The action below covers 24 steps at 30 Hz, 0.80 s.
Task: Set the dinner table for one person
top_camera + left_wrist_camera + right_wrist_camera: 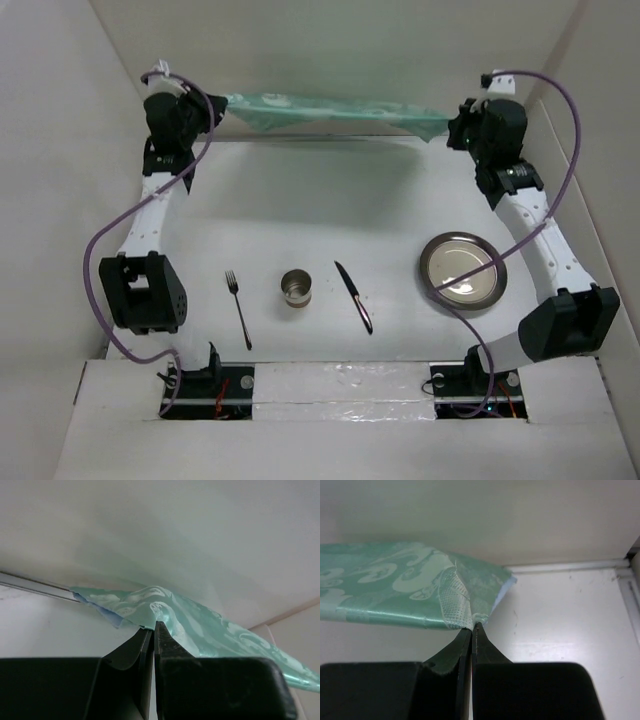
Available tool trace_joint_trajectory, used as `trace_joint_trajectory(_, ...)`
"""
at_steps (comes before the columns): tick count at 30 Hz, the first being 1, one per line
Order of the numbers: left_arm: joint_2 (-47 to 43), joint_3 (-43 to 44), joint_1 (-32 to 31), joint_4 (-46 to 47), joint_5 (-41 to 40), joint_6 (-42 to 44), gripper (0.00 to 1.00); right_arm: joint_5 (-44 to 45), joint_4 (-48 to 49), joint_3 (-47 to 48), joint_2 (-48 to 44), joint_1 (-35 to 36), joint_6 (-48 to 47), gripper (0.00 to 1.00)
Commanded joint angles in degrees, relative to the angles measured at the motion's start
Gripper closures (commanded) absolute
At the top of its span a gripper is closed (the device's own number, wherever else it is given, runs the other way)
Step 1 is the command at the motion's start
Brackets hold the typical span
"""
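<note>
The left gripper [153, 625] and right gripper [472, 626] are each pinching a corner of the green cloth [330, 110], jaws closed tight. They are holding it stretched, seemingly lifted, above the far edge of the dinner table [300, 200].

A robot lab test cell, not a home: the plain white bench [330, 190] is boxed in by bare white panels [330, 40], two arms [152, 222] are bolted at its near edge, purple cables [87, 262] loop loose, and wiring [220, 386] lies exposed at their bases.
</note>
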Motion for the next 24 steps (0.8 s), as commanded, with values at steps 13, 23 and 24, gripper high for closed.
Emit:
trace_joint_trajectory(13, -1.51, -39.74, 1.14, 15.34, -9.39, 2.01, 1.0, -5.47, 7.07, -29.84, 4.71, 1.04, 4.64, 1.0)
trace_joint_trajectory(23, -2.2, -44.75, 1.14, 12.43, -13.44, 1.14, 1.0, -8.81, 3.98, -33.8, 4.28, 0.34, 5.43, 1.0)
trace_joint_trajectory(24, -2.91, -44.93, 1.14, 12.25, -13.7, 0.79, 1.0, -8.64, 3.54, -34.15, 4.28, 0.34, 5.44, 0.99)
